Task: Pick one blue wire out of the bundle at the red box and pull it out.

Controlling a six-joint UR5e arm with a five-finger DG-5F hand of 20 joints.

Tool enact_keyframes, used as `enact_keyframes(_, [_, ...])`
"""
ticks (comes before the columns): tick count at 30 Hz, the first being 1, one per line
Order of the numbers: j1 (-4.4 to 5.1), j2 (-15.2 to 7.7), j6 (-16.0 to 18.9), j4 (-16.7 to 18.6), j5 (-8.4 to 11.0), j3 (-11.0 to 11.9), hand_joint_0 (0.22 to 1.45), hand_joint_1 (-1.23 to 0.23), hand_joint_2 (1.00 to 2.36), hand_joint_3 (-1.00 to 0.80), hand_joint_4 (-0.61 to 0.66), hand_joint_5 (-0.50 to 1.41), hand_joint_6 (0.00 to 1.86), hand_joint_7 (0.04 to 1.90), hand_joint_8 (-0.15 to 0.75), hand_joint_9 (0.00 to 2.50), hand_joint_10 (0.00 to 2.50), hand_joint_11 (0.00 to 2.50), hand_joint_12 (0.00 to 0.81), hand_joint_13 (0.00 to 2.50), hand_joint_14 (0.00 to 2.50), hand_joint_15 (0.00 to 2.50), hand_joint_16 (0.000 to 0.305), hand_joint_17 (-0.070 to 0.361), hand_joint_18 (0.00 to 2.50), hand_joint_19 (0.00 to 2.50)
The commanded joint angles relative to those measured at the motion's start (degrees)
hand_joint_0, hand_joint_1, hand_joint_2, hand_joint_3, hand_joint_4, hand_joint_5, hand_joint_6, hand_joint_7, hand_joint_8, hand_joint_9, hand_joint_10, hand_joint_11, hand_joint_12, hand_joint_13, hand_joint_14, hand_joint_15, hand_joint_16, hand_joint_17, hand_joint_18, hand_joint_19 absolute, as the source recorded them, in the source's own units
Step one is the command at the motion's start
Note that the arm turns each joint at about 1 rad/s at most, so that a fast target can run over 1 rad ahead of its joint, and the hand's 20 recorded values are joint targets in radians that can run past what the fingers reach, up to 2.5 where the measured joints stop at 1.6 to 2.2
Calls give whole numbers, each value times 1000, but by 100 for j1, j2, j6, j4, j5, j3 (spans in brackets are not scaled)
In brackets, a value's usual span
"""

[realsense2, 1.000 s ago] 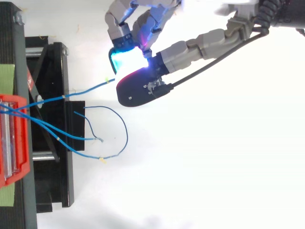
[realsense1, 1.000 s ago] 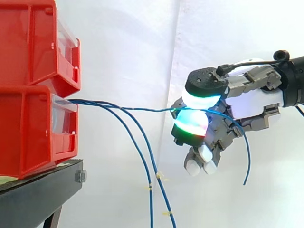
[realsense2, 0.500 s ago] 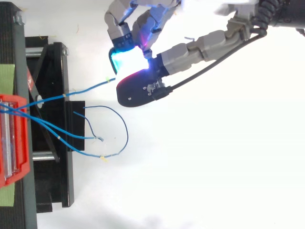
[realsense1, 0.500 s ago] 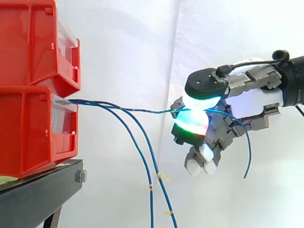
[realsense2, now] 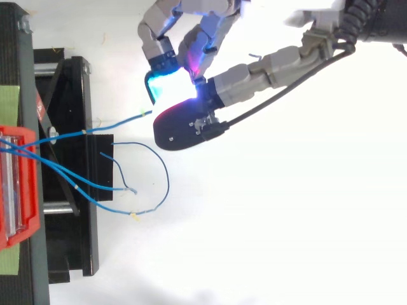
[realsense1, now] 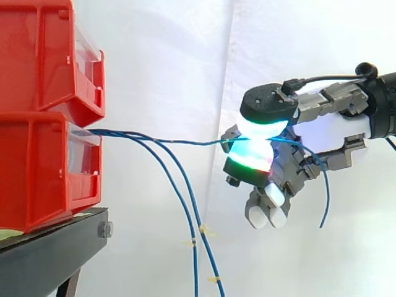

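Note:
Three thin blue wires come out of the lower red bin (realsense1: 43, 167) at its clear front. One blue wire (realsense1: 179, 142) runs almost level to the right into the hand (realsense1: 322, 133), pinched between a glowing thumb pad and a green-glowing finger pad (realsense1: 249, 162); its free end (realsense1: 324, 198) loops down behind the hand. The other two wires (realsense1: 185, 204) sag downward. In the top view the held wire (realsense2: 114, 124) runs from the red bin (realsense2: 19, 184) to the hand (realsense2: 254, 70), and the loose wires (realsense2: 95, 190) curl on the white floor.
A second red bin (realsense1: 49, 55) is stacked on the lower one, both on a black stand (realsense1: 49, 253). A white curtain hangs behind. The black stand base (realsense2: 70, 165) lies under the wires in the top view.
The hand, still pinching the wire, has shifted slightly down and toward the bin in the top view; the wire's free tail has swung a little right.

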Motion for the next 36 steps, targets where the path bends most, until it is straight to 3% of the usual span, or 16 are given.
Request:
enact_keyframes(1, [31, -6, 24, -9, -14, -2, 628, -768, 1011, 130, 9, -113, 941, 1388, 379, 1047, 15, 630, 464, 830, 21, 569, 66, 149, 718, 541])
enact_keyframes(8, [128, -6, 630, 0, -14, -142, 632, -764, 1006, 138, -6, -110, 945, 1369, 389, 1061, 15, 637, 474, 852, 19, 582, 69, 155, 743, 516])
enact_keyframes(10, [154, 3, 1052, 18, -23, -213, 633, -763, 1005, 138, -12, -109, 946, 1360, 393, 1064, 14, 635, 477, 860, 21, 594, 70, 157, 748, 503])
enact_keyframes(14, [189, 3, 1527, 26, -31, -371, 636, -763, 1004, 130, -7, -109, 947, 1345, 391, 1065, 16, 629, 474, 863, 19, 582, 70, 157, 731, 498])
enact_keyframes(19, [207, 3, 1615, 70, -49, -722, 636, -763, 1004, 129, -6, -108, 947, 1330, 393, 1095, 14, 656, 468, 885, 21, 594, 67, 152, 758, 505])
enact_keyframes(33, [207, -6, 1544, 299, -31, -969, 633, -769, 1001, 122, 4, -103, 941, 1324, 405, 1134, 18, 661, 458, 932, 22, 639, 67, 150, 783, 515])
enact_keyframes(36, [207, -6, 1544, 527, -31, -1390, 629, -766, 1012, 120, 0, -100, 939, 1324, 410, 1161, 15, 676, 461, 951, 22, 657, 67, 151, 791, 512])
